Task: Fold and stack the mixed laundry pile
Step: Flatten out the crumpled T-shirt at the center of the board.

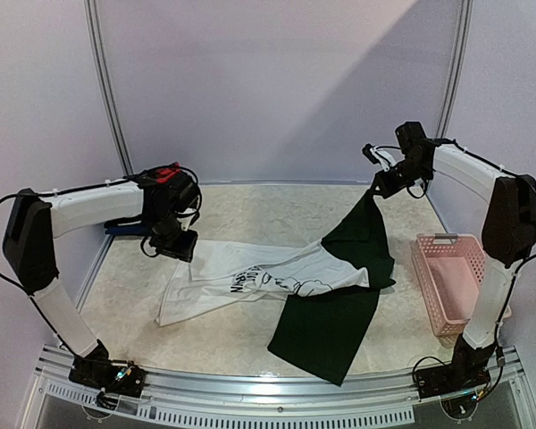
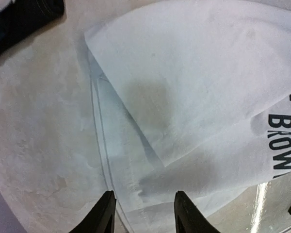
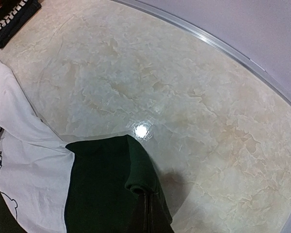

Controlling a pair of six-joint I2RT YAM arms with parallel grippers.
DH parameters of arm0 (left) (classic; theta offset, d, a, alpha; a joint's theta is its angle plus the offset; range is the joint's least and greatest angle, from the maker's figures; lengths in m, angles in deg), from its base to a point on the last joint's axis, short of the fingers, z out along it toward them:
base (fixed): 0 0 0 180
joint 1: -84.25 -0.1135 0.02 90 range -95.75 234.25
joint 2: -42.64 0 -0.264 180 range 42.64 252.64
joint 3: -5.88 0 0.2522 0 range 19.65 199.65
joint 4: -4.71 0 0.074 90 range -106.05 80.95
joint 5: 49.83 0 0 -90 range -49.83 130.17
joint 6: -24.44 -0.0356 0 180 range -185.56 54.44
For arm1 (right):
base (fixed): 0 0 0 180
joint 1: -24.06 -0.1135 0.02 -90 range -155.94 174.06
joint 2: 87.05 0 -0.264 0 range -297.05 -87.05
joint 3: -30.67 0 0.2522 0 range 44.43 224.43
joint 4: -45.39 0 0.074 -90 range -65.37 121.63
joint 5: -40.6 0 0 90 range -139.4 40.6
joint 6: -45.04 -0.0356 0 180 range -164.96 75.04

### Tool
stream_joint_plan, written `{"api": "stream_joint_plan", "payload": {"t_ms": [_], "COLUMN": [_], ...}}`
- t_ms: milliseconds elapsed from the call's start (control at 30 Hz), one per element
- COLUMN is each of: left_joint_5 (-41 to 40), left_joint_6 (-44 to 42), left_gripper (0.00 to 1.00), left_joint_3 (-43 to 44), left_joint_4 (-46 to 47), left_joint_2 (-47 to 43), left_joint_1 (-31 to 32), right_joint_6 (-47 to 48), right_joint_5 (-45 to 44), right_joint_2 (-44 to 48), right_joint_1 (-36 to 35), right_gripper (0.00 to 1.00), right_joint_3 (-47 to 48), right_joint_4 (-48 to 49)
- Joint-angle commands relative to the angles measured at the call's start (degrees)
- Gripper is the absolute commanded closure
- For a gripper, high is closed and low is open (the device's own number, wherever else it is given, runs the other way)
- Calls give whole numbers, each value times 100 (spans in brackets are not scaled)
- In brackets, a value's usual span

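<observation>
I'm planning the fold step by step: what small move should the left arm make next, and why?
Probably lower the left tool and close on the edge of the printed tee. It hovers open just over that white edge, while the right tool holds the dark green sleeve raised; gripping both ends would let the arms spread it flat.

White printed tee [image 1: 205, 286] sprawled flat, dark sleeve [image 1: 362, 231] held up
</observation>
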Motion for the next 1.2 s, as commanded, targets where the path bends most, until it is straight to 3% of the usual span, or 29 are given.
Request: {"api": "stream_joint_plan", "payload": {"t_ms": [0, 767, 967, 1067, 1167], "left_joint_5": [796, 824, 1001, 999, 893], "left_joint_6": [848, 1005, 978, 963, 893], "left_gripper": [58, 65, 83, 100, 100], "left_joint_3": [-498, -659, -604, -530, -378], "left_joint_4": [948, 1136, 1206, 1144, 950], "left_joint_2": [192, 899, 1018, 951, 799], "left_joint_1": [-93, -158, -169, -165, -165], "right_joint_6": [-75, -38, -39, -39, -39], "right_joint_5": [188, 243, 235, 204, 171], "right_joint_2": [235, 227, 213, 205, 226], "right_joint_1": [24, 27, 28, 27, 25], "right_gripper": [100, 100, 100, 100, 100], "right_joint_3": [-149, -397, -398, -377, -350], "right_joint_4": [27, 138, 148, 130, 105]}}
